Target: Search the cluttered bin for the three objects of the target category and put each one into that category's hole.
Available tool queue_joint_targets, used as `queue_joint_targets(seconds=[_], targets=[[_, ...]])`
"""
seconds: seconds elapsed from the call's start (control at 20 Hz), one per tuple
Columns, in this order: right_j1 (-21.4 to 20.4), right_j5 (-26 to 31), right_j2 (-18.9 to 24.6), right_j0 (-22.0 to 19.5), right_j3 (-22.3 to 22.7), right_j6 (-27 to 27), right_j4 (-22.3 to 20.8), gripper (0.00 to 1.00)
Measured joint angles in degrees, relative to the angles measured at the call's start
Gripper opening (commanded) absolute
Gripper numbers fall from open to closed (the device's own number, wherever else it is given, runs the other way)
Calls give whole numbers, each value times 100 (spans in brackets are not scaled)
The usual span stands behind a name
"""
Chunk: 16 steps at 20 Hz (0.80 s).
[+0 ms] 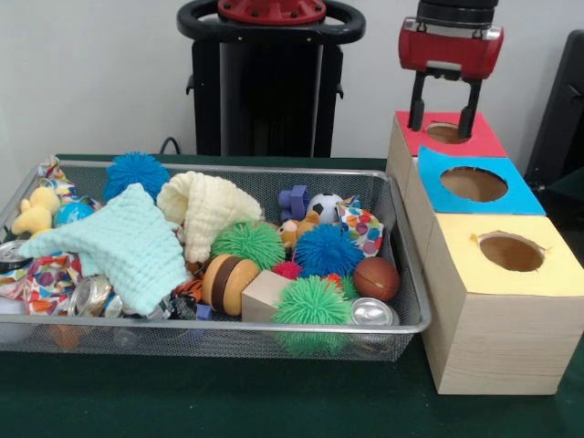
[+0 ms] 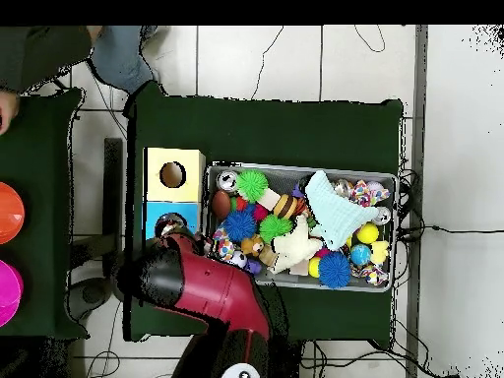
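at the lower centre of the front view the wire bin shows its near rim, and just behind it lie a green spiky ball, a silver can and a wooden block. further in sit a small basketball, a blue spiky ball, another green spiky ball and a mint cloth spread over the left half, with a cream cloth beside it. a soccer ball rests toward the back wall.

at the right the boxes step away: yellow hole nearest, blue hole behind it, red hole farthest. the gripper hangs over the red hole, fingers spread apart and holding nothing.

which category is the target can't be read here, so a likely slip is a wrong pick. the cloths may hide items, and a descent into the pile could snag fabric or nudge round balls away.
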Motion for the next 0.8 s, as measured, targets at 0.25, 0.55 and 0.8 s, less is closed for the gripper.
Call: queue_joint_targets(seconds=[0.25,0.55,0.8], targets=[[-102,1,32,-487,17,0,-1,100],[-377,1,136,-1314,53,0,-121,100],[-631,0,347,-2040,70,0,-324,100]])
